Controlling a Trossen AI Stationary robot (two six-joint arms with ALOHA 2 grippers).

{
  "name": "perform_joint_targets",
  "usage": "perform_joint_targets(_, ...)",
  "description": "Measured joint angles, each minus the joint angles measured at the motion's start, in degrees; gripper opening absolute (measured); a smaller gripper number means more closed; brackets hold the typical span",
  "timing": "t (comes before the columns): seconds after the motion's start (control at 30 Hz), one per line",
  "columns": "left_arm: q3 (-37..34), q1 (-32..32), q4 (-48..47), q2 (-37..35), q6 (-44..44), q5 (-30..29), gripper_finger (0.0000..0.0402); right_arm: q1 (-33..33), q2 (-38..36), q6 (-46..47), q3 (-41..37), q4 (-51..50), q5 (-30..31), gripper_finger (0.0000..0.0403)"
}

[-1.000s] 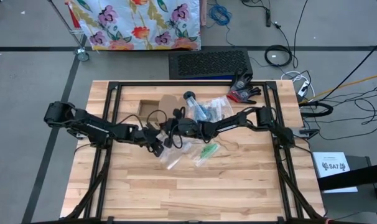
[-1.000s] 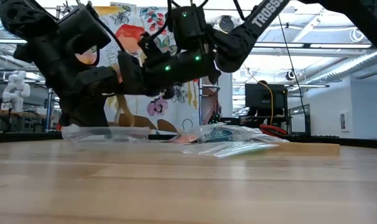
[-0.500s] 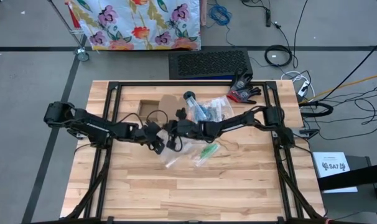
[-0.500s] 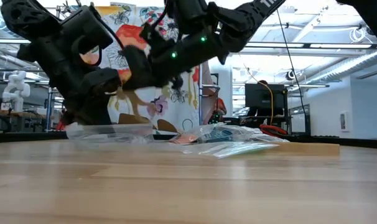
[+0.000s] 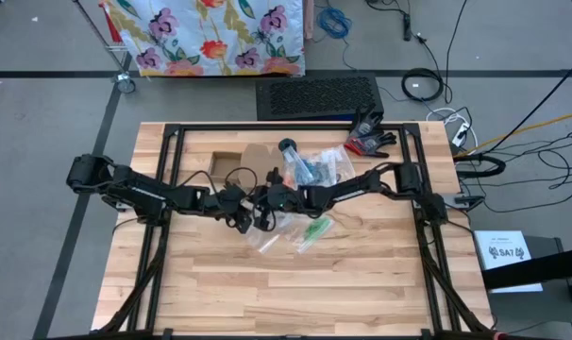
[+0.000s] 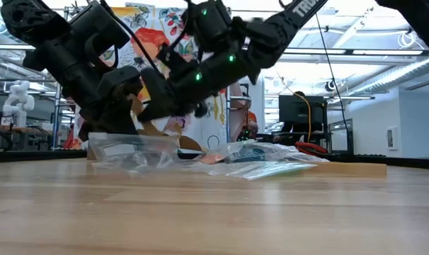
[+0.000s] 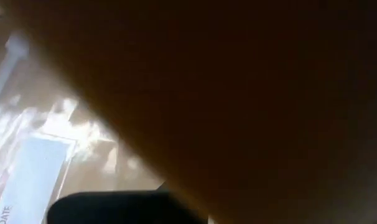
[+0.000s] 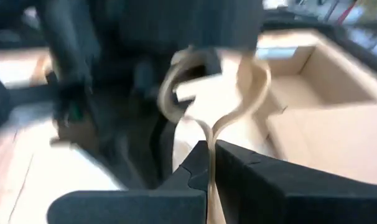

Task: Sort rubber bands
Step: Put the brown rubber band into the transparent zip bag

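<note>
A tan rubber band (image 8: 214, 93) stands out as a heart-shaped loop ahead of my right gripper (image 8: 210, 165), which is shut on it. At the table's middle in the high view, that gripper (image 5: 260, 206) sits tip to tip with my left gripper (image 5: 241, 215). The left gripper (image 6: 126, 99) is shut just above a clear bag (image 6: 133, 150), whose bottom lies on the table. The left wrist view shows mostly a dark brown blur, with that bag's white label (image 7: 33, 168) and a dark finger at the edges. I cannot tell whether the band's far end touches the left gripper. My right gripper pinches the tan band's near end (image 8: 210, 146) between its two fingertips, both strands pressed together. The fingers slant down toward the table's left. The loop stands clear of the table in front of them. My left gripper is shut at the clear bag's raised top (image 6: 105, 138); its own body hides the place of contact.
A clear bag with green bands (image 5: 312, 229) lies just right of the grippers. A pile of further bags (image 5: 314, 167) lies toward the far edge. An open cardboard box (image 5: 225, 162) sits at the far left and dark gloves (image 5: 369, 132) at the far right. Black frame rails run along the table's sides.
My right gripper has tipped a little more steeply down toward the left gripper, staying shut. The clear bag under the left gripper has risen and bulged at its top while its bottom stays on the table.
</note>
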Motion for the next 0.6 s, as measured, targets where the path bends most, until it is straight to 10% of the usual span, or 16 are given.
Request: perform_joint_targets(0.6,-0.1,0.0,2.5,0.0,1.0,1.1,0.0000,0.9,1.2,-3.3,0.0,-7.8,-0.5,0.0000)
